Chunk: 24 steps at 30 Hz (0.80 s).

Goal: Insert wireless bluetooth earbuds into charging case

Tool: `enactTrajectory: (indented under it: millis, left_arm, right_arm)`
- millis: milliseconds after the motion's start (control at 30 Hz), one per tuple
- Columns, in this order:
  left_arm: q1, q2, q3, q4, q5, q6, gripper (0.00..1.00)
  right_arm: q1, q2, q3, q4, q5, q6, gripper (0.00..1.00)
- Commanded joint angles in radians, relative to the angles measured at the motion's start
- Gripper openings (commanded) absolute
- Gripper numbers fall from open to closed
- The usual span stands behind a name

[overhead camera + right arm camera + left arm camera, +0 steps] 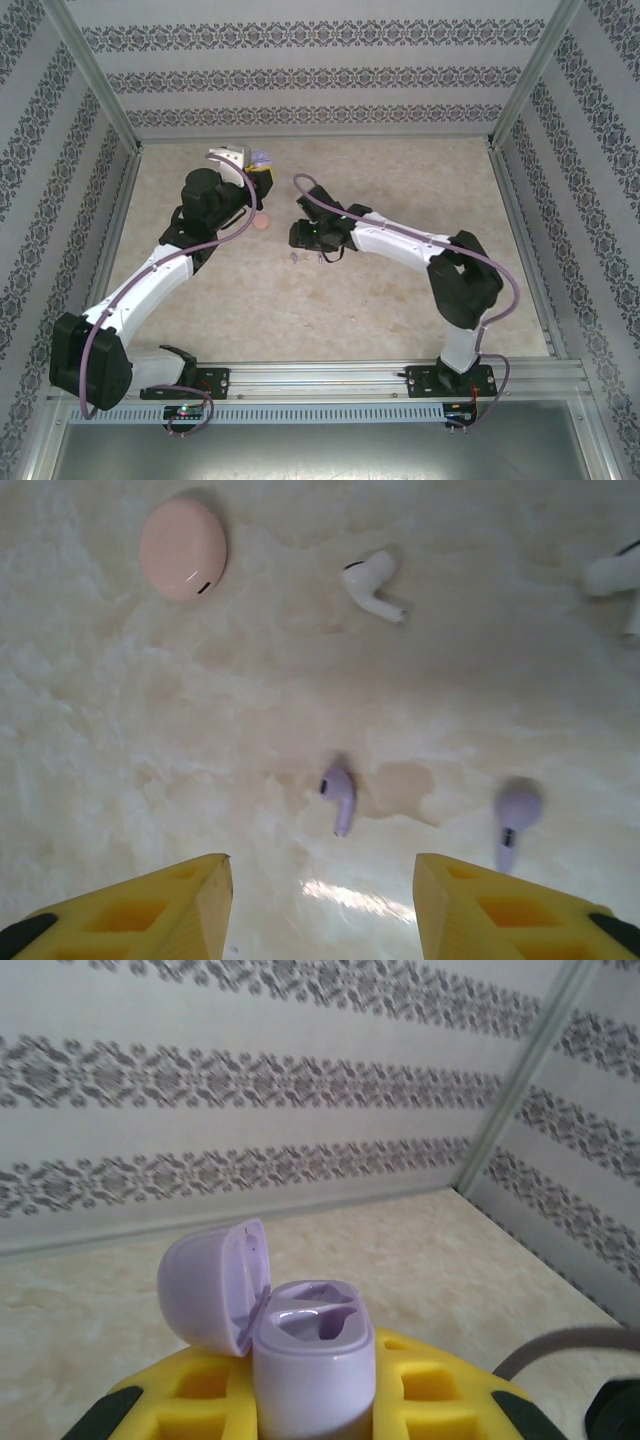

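Note:
My left gripper [315, 1400] is shut on a purple charging case [313, 1360] and holds it upright. The case's lid [215, 1285] is flipped open to the left, and both sockets look empty. From above, this gripper [250, 168] is raised near the back of the table. My right gripper [322, 880] is open and points down at the table, with nothing between its yellow fingers [180, 905]. A purple earbud [338, 798] lies just beyond the gap. A second purple earbud [514, 820] lies to its right. Two white earbuds [372, 585] [615, 580] lie farther off.
A closed pink case [183, 548] lies on the marble-patterned tabletop [120, 740], and from above this pink case [263, 222] sits between the two grippers. Patterned walls and metal posts [100, 75] fence the table on three sides.

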Motion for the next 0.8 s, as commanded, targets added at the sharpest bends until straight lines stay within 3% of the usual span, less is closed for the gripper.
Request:
enactTrajectory:
  millis: [0, 200, 767]
  left_arm:
    - [0.018, -0.038, -0.023, 0.114, -0.079, -0.023, 0.0]
    - [0.03, -0.058, -0.023, 0.106, -0.074, -0.011, 0.0]
    - [0.036, -0.077, -0.058, 0.143, -0.075, -0.023, 0.0]
  right_arm:
    - [0.031, 0.083, 0.093, -0.081, 0.08, 0.03, 0.5]
    - [0.056, 0.191, 0.186, -0.161, 0.153, 0.045, 0.45]
    - [0.082, 0.352, 0.335, -0.236, 0.189, 0.056, 0.33]
